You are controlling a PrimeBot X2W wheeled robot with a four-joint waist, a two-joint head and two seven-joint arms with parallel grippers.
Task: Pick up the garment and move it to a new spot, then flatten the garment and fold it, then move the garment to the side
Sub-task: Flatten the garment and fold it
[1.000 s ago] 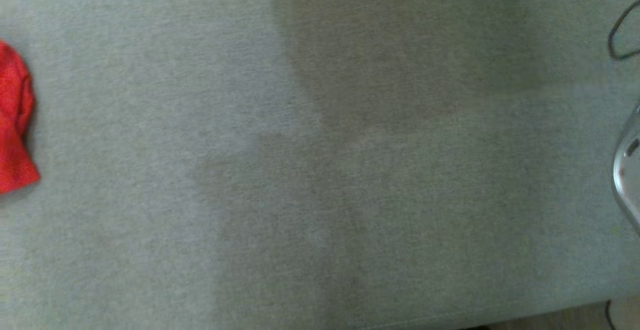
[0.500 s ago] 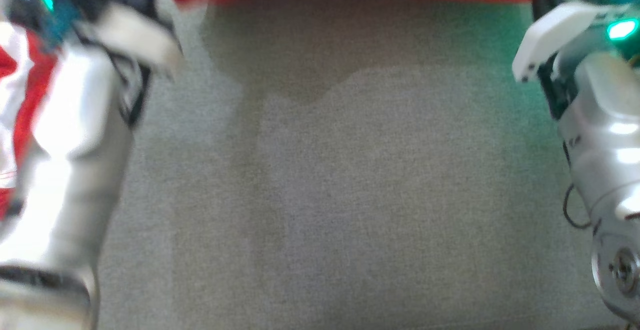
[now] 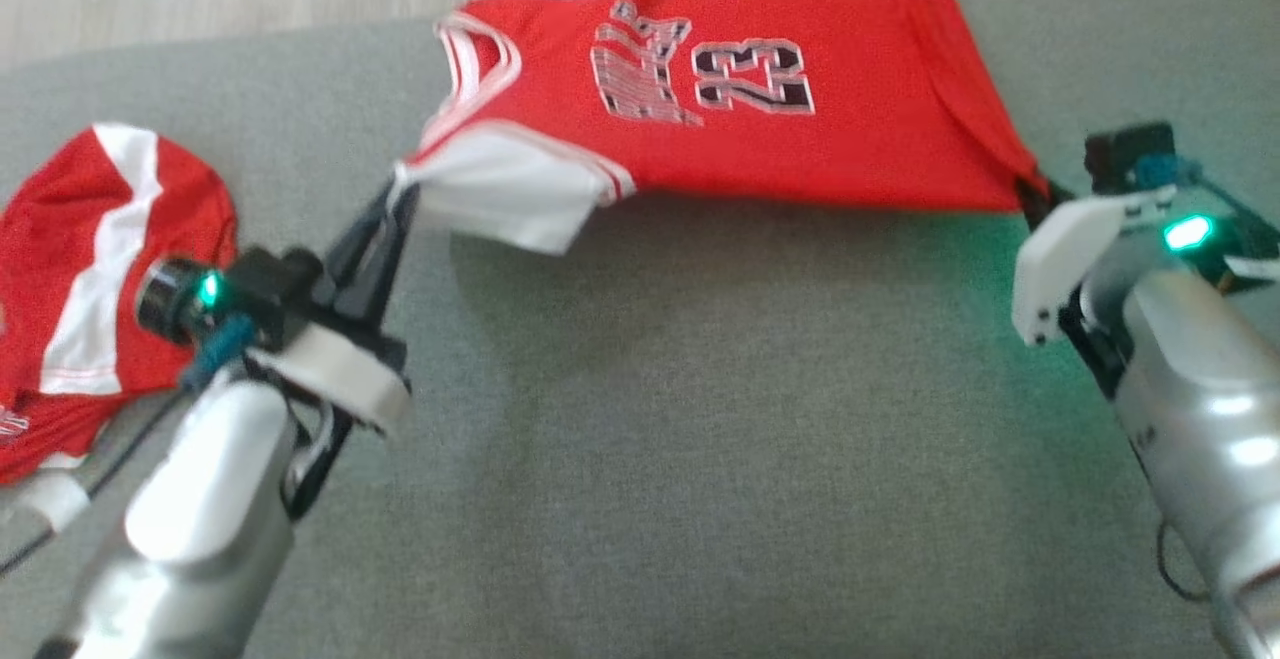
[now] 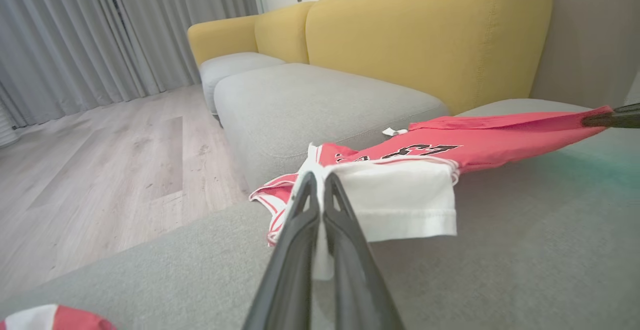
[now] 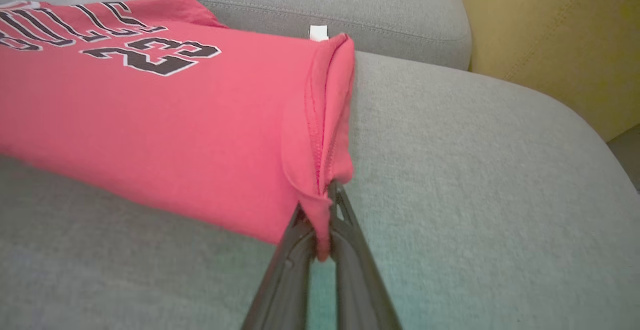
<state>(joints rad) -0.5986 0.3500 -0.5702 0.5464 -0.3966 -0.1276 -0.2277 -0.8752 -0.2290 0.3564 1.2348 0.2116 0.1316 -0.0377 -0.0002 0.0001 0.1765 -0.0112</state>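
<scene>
Jaws pinched tight on red jersey (image 3: 760, 139): left gripper (image 3: 398, 194) grips white corner, right gripper (image 3: 1035, 194) grips red hem. Jersey stretched between them over far edge of grey cushion (image 3: 700, 439). At left edge, second red garment (image 3: 100, 239).

Yellow sofa back (image 4: 425, 34) stands near grey curtains (image 4: 75, 34) and wooden floor (image 4: 100, 170).
</scene>
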